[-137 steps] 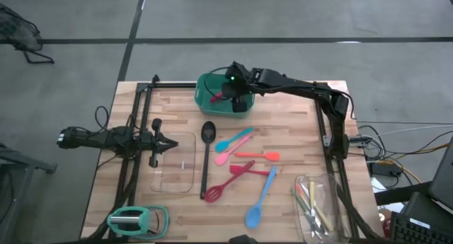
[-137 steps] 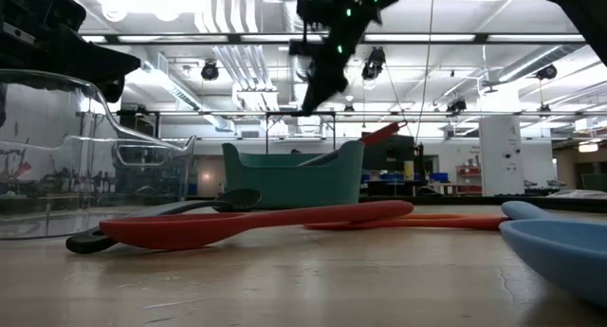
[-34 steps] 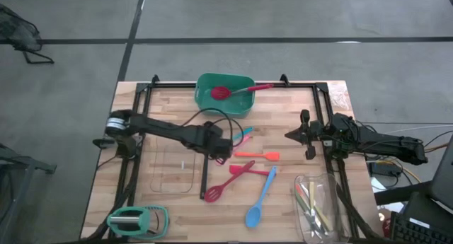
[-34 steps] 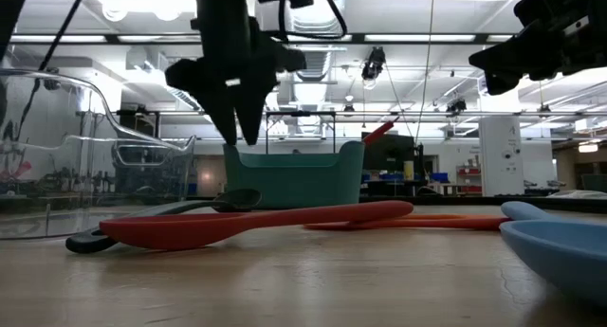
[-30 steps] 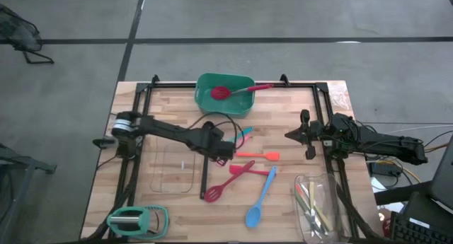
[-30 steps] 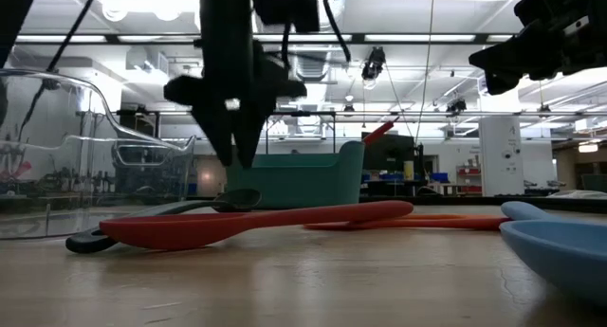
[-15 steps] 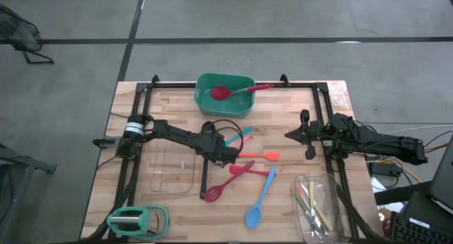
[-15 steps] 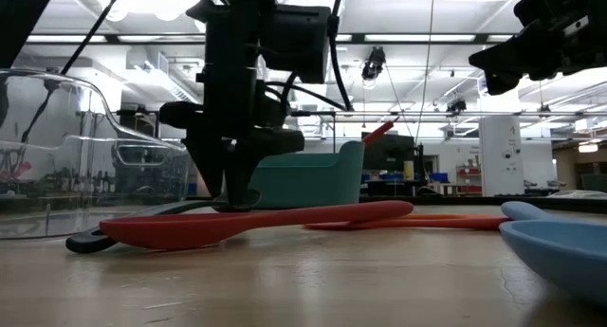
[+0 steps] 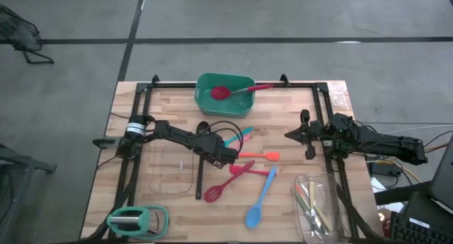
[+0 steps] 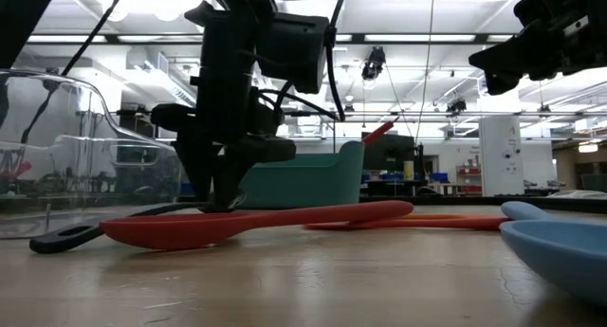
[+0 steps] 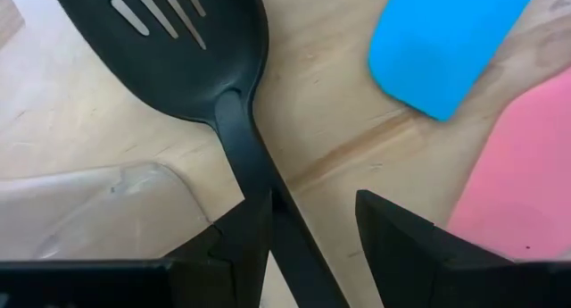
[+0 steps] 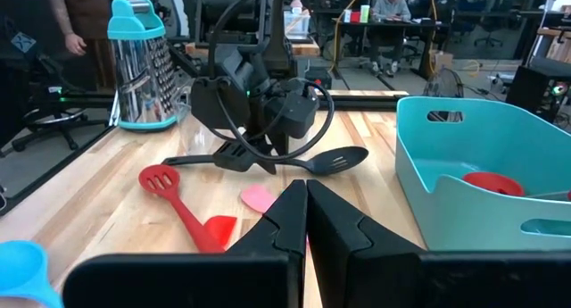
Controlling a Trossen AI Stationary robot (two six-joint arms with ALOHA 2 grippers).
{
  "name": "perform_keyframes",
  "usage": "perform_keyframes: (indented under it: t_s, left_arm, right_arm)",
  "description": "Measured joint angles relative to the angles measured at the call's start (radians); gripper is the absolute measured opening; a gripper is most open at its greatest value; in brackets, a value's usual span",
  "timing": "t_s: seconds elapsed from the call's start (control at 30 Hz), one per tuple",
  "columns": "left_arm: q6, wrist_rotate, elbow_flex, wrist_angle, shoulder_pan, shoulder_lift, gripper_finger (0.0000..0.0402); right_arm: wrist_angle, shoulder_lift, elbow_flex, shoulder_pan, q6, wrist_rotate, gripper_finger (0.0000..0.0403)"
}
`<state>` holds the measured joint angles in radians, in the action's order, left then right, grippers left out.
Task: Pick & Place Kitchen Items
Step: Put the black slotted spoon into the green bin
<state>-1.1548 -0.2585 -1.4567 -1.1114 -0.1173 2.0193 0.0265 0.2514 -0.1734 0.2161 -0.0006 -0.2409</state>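
Observation:
A long black slotted spoon [image 9: 200,166] lies flat on the table beside a clear glass tray [image 9: 173,175]. My left gripper [image 11: 308,232] points down over the spoon, low on the table, open, with one finger on either side of the handle just behind the head [image 11: 183,49]. Teal [image 9: 242,136], pink [image 11: 522,183], orange [image 9: 258,155], red [image 9: 225,184] and blue [image 9: 258,201] utensils lie to its right. A red spoon [image 9: 233,91] rests in the green tub [image 9: 205,95]. My right gripper [image 12: 305,214] waits shut at the right side. My left gripper comes from above and straddles the black spoon's handle [image 11: 268,196] close to the head, fingers across it. One finger [image 11: 241,237] lies against the handle's side; the other finger [image 11: 393,237] stands clear of it. The spoon lies flat on the table.
A second glass tray [image 9: 318,201] with small cutlery stands at the near right. A teal-handled grater [image 9: 134,219] lies at the near left. Black frame rails [image 9: 131,166] run along both sides of the table.
My left gripper has sunk onto the table over the black spoon's handle and tipped more steeply down, opening. The spoon has slid: its handle's free end has swung a little toward the table's left edge.

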Motion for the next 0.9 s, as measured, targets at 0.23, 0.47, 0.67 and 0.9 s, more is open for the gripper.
perform_keyframes:
  t_s: [0.23,0.47,0.67,0.9]
  left_arm:
    - [0.023,-0.023,-0.003,-0.022,0.000,-0.002,0.0170]
    - [0.054,-0.029,-0.008,-0.029,0.000,-0.006,0.0170]
    - [0.042,-0.037,-0.009,-0.032,0.002,-0.006,0.0170]
    - [0.019,-0.072,-0.013,-0.061,0.007,-0.007,0.0170]
  right_arm:
    - [0.000,0.000,0.000,0.000,0.000,-0.001,0.0008]
    - [0.000,0.000,0.000,0.000,0.000,-0.001,0.0009]
    - [0.000,0.000,0.000,0.000,0.000,-0.002,0.0009]
    - [0.000,0.000,0.000,0.000,0.000,-0.002,0.0008]
